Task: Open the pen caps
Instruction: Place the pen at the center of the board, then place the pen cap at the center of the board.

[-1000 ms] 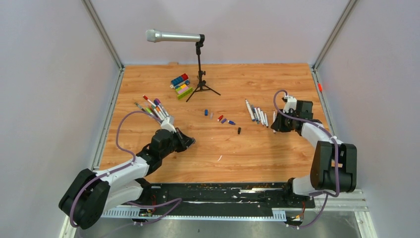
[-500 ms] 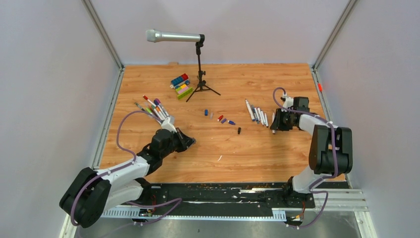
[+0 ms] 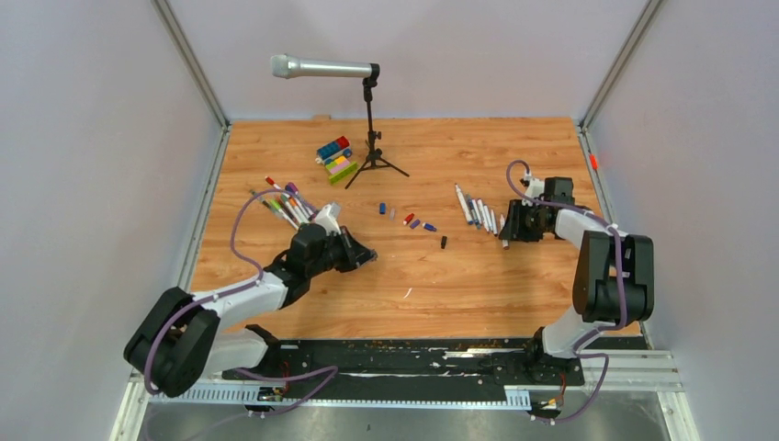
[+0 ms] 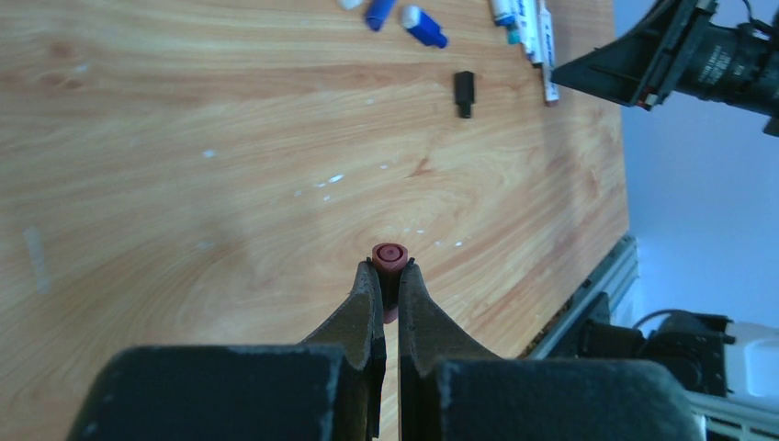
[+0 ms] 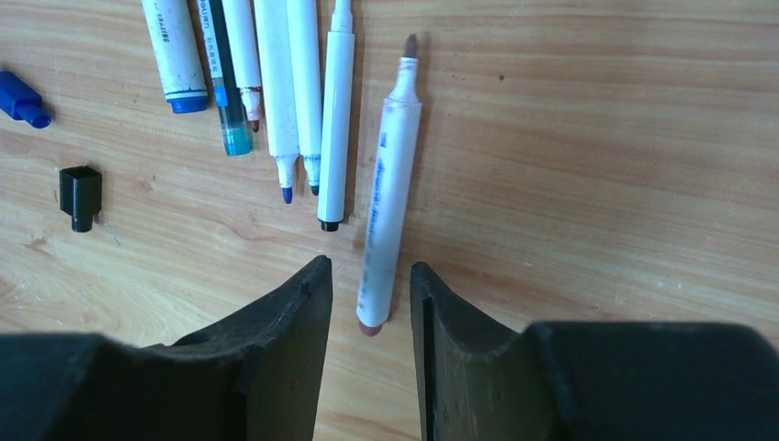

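Jaws of the left claw (image 4: pixel 388 276) are clenched on a reddish cap (image 4: pixel 389 254), its round end poking out past the tips, over the wooden table (image 4: pixel 184 184). The right claw (image 5: pixel 367 269) stands released: its two fingers (image 5: pixel 285 331) are parted on either side of the tail of a bare pen (image 5: pixel 390 184) that lies flat on the wood, neither finger plainly touching it. That pen rests just beside a row of other uncapped pens (image 5: pixel 276 83), with a black cap (image 5: pixel 80 195) and a blue cap (image 5: pixel 23 101) off to one side. In the overhead view a bunch of pens with coloured ends (image 3: pixel 289 204) lies near the left arm.

The step seems to be putting both halves away. The right claw would do best to rise straight up, so no finger knocks the pen into its neighbours. The left claw should lower the cap near the loose caps (image 3: pixel 413 220) and let go close to the wood, since so small a thing may roll.
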